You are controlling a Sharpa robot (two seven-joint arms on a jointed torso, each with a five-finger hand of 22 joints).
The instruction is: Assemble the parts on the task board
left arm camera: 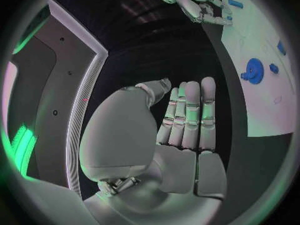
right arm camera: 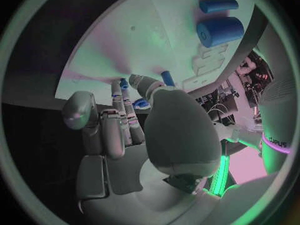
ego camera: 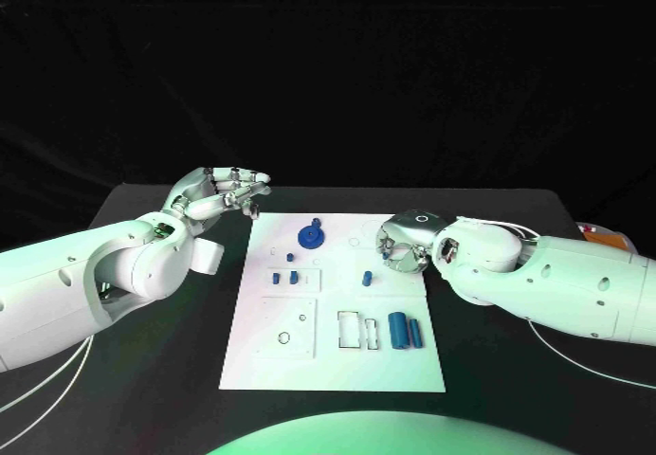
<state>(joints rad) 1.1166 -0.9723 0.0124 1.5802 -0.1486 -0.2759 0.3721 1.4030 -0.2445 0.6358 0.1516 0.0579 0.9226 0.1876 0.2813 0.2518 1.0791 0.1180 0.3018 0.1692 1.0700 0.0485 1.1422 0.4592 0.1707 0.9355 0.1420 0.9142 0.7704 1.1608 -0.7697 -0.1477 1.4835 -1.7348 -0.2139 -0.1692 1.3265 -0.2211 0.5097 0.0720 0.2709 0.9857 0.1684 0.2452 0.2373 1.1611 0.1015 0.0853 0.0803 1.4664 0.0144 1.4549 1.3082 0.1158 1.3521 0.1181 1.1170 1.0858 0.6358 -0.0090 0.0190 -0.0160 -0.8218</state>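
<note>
The white task board (ego camera: 342, 365) lies mid-table. On it are a blue gear-like part (ego camera: 312, 234), small blue pieces (ego camera: 283, 278), a blue peg (ego camera: 367, 278) and two blue cylinders (ego camera: 405, 330). My left hand (ego camera: 219, 194) hangs above the table past the board's far left corner; its fingers (left arm camera: 190, 115) are stretched out and the palm is bare. My right hand (ego camera: 406, 244) hovers over the board's far right edge with fingers (right arm camera: 119, 120) pointing at the board (right arm camera: 125, 50), holding a small blue piece. The peg (right arm camera: 167, 77) stands near them. The cylinders (right arm camera: 220, 31) lie further off.
The black table (ego camera: 151, 379) runs around the board on all sides. An orange-and-white object (ego camera: 602, 235) sits at the table's far right. White cables (ego camera: 41, 384) trail under my left arm. The left wrist view shows the gear (left arm camera: 253, 70) and my right hand (left arm camera: 200, 5).
</note>
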